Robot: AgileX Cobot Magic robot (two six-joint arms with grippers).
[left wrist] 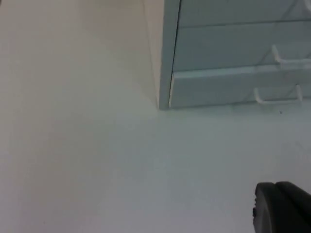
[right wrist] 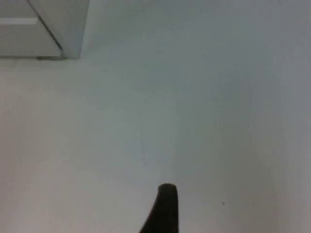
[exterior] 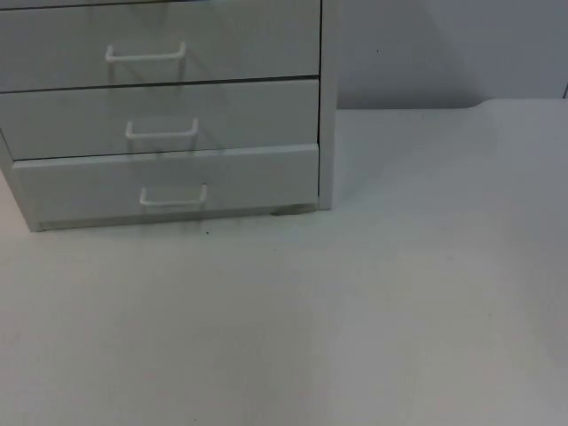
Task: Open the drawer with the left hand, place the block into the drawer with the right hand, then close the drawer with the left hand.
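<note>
Item: white drawer cabinet [exterior: 169, 106] on the white table [exterior: 399, 311], three drawers with white loop handles. Bottom drawer [exterior: 169, 182] juts slightly beyond the two above it. My left gripper's fingertip [left wrist: 284, 206] hangs above bare table before the cabinet's corner; my right gripper's fingertip [right wrist: 164, 208] likewise. Finger spread: left shut, right cannot tell.

The white table [exterior: 399, 311] carries a pale grey drawer cabinet [exterior: 169, 115] standing at about ten o'clock in the top view (three drawer fronts, each with a white handle), its base flat on the surface beside the grey partition wall [exterior: 426, 53].
</note>
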